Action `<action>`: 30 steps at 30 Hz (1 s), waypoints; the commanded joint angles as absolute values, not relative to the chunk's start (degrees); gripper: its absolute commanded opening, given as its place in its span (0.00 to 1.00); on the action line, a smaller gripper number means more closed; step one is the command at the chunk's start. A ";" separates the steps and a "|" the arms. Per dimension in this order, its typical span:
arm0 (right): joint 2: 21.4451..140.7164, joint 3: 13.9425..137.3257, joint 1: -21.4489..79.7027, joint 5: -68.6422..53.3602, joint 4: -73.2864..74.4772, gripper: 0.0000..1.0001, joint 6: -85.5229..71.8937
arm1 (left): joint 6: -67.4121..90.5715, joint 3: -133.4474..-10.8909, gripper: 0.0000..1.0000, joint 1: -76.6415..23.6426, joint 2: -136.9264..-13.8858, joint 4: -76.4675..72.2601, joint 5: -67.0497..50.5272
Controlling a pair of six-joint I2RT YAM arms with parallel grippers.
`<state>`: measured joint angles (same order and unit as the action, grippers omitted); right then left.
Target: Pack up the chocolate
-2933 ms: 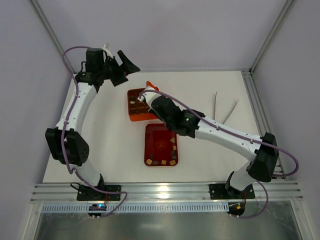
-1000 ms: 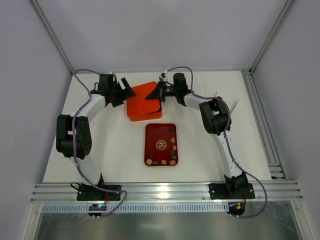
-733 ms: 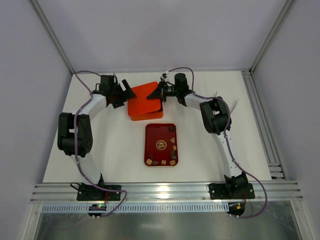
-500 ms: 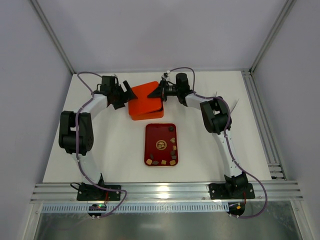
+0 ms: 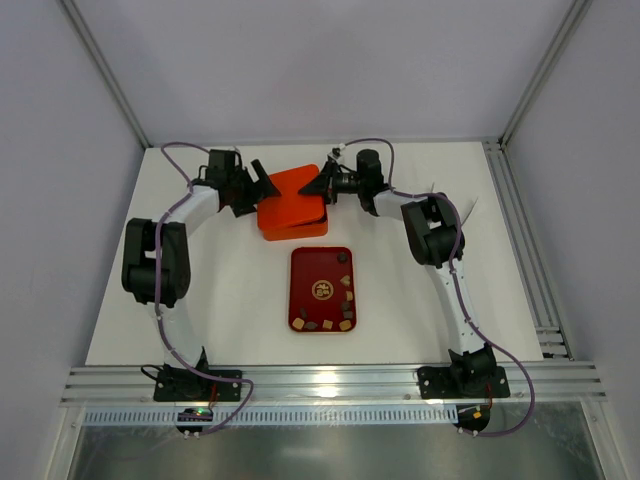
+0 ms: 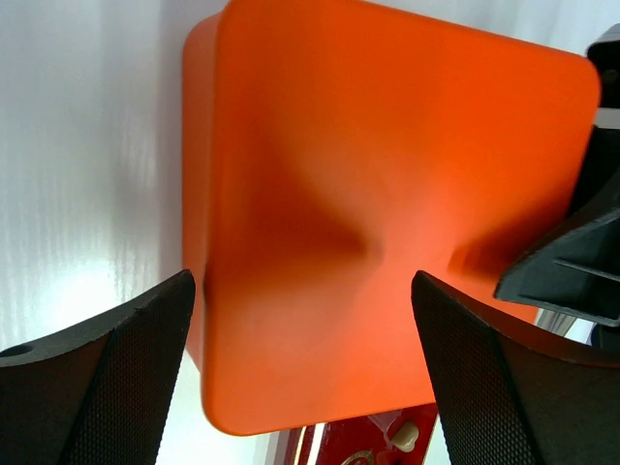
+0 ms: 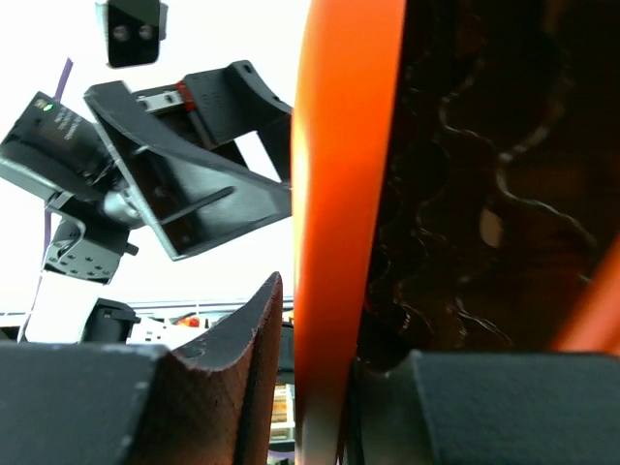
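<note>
An orange lid (image 5: 292,203) lies tilted over the orange box, whose side wall (image 5: 295,231) shows below it. My right gripper (image 5: 322,181) is shut on the lid's right edge (image 7: 344,242). My left gripper (image 5: 262,182) is open, its fingers astride the lid's left side (image 6: 387,213) and clear of it. Several chocolate pieces (image 5: 346,295), brown and tan, lie on the dark red tray (image 5: 310,272) in front of the box. One cream piece (image 6: 404,435) shows in the left wrist view. A pale piece inside the box shows under the lid.
Two thin pale sticks (image 5: 446,217) lie at the right of the white table. A metal rail (image 5: 515,230) runs along the right edge. My left gripper (image 7: 184,184) shows beyond the lid in the right wrist view.
The box stood uncovered earlier; now the lid is over it. In the last second the lid shifted slightly right and lower, and my left gripper moved in closer to it.
</note>
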<state>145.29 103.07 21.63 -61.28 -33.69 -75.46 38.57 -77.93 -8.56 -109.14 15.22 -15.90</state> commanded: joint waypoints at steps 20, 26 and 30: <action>139.14 94.31 17.58 -62.40 -39.20 0.31 -74.53 | 38.15 -83.06 0.89 -10.55 -111.18 14.85 -16.17; 137.64 91.85 16.61 -62.31 -38.15 0.31 -72.60 | 37.88 -83.76 0.89 -10.72 -111.36 15.64 -16.17; 136.76 90.70 15.82 -62.14 -37.00 0.33 -71.11 | 37.88 -84.11 0.88 -10.99 -111.62 15.73 -16.08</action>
